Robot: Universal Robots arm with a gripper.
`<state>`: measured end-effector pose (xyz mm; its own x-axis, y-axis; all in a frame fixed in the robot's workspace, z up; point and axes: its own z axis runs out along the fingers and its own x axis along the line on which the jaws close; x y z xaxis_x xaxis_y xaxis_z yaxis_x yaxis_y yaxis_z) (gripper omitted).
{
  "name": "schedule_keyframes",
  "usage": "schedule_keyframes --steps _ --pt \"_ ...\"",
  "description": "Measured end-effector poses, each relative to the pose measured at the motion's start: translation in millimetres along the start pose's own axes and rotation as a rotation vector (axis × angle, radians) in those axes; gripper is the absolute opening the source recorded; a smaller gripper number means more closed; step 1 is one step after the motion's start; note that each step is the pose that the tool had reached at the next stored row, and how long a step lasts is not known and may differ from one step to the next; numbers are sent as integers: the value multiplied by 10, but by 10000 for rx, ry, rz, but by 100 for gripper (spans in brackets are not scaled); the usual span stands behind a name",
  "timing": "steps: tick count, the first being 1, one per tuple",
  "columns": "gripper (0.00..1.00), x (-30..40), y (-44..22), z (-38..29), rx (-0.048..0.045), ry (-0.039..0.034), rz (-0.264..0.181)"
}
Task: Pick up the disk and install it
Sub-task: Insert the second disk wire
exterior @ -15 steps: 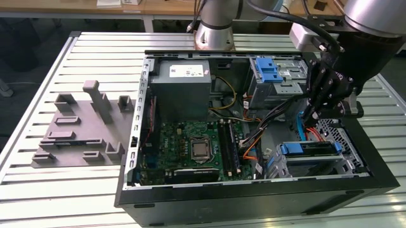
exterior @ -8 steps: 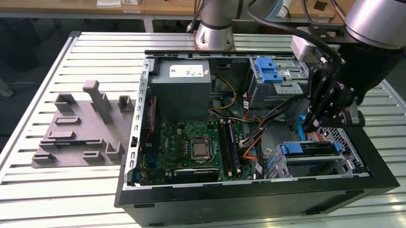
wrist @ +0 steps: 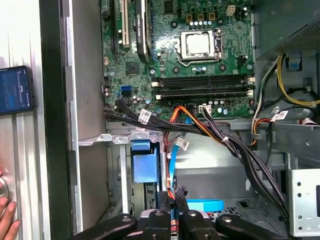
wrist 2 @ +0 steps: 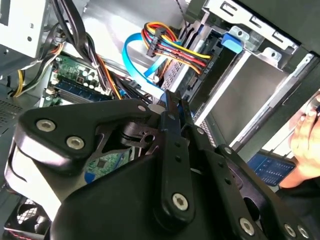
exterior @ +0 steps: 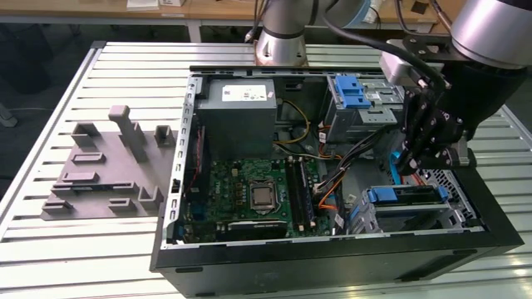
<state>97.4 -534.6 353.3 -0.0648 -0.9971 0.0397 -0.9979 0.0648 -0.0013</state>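
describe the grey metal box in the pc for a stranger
Find the open black computer case on the slatted table. Inside, the grey box adjoins the green motherboard, toward the arm's base; a small white label marks it.

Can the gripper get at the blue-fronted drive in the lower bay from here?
Probably yes. The gripper hangs inside the case just beside the blue-fronted drive, whose top looks uncovered. The cable bundle crosses nearer the motherboard, but a thin blue cable close by might snag.

Open computer case (exterior: 179, 187) (motherboard (exterior: 249, 193) inside)
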Motion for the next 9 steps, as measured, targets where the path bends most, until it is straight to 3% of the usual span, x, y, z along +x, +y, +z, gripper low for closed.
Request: schedule_keyframes --steps 4,9 --pt "16 73 -6 56 -3 -52 0" --pt "16 80 -50 92 -4 -58 0"
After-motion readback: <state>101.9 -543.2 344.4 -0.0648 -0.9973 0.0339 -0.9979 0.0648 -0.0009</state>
